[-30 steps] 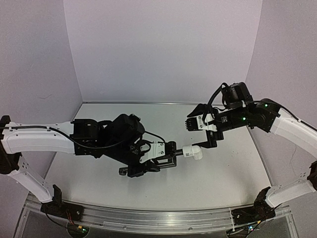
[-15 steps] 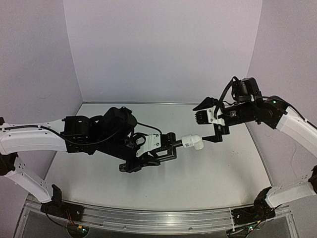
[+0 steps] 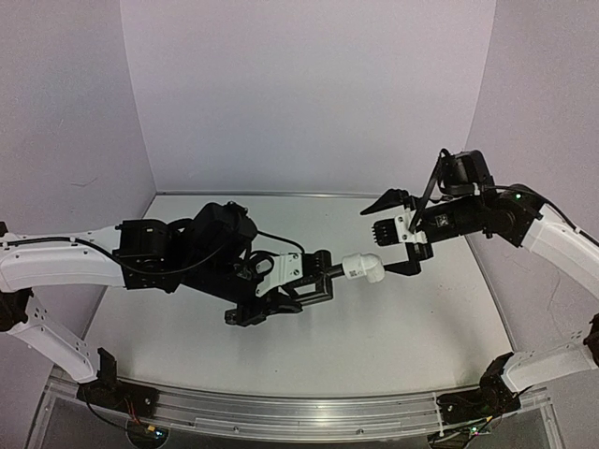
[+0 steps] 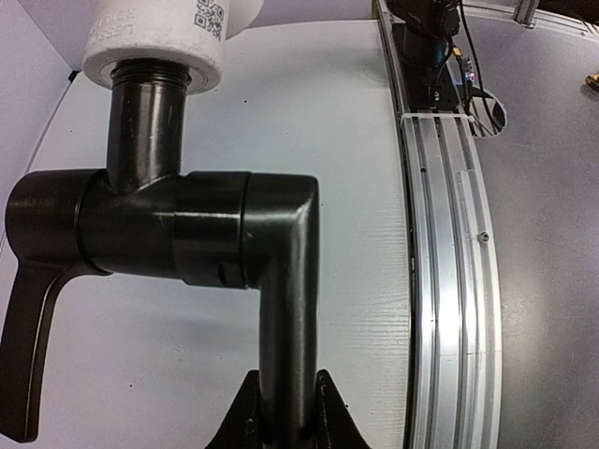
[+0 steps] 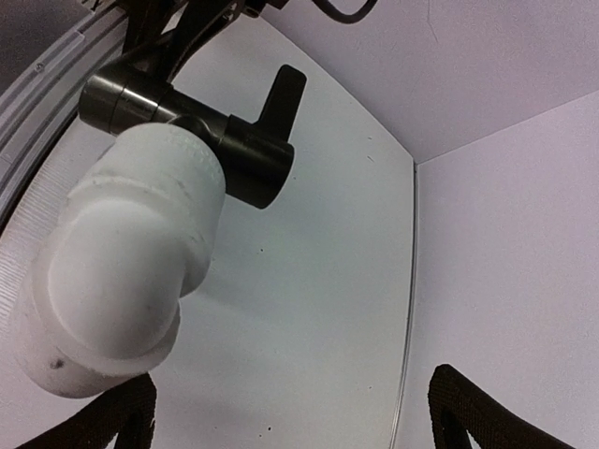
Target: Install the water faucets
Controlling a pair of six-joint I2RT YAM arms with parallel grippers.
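Observation:
The black faucet (image 3: 323, 272) is one L-shaped pipe with a lever handle (image 4: 28, 355). Its threaded end sits in the white elbow fitting (image 3: 363, 268). My left gripper (image 3: 314, 281) is shut on the faucet's pipe (image 4: 285, 309) and holds the whole piece in the air above the table. In the left wrist view the gripper (image 4: 285, 416) clamps the pipe, and the fitting (image 4: 159, 37) is at the top. My right gripper (image 3: 379, 241) is open and empty, just right of the fitting. In the right wrist view the fitting (image 5: 122, 281) is large at the left, beside the left finger (image 5: 103, 421) of the gripper (image 5: 290, 421).
The white table (image 3: 421, 327) is walled by lilac panels at the back and sides. An aluminium rail (image 4: 449, 234) runs along the near edge, with the arm bases and cables on it.
My left gripper lifted the faucet and fitting a little. My right gripper drew back to the right from the fitting, turned, and now stands open just beside it.

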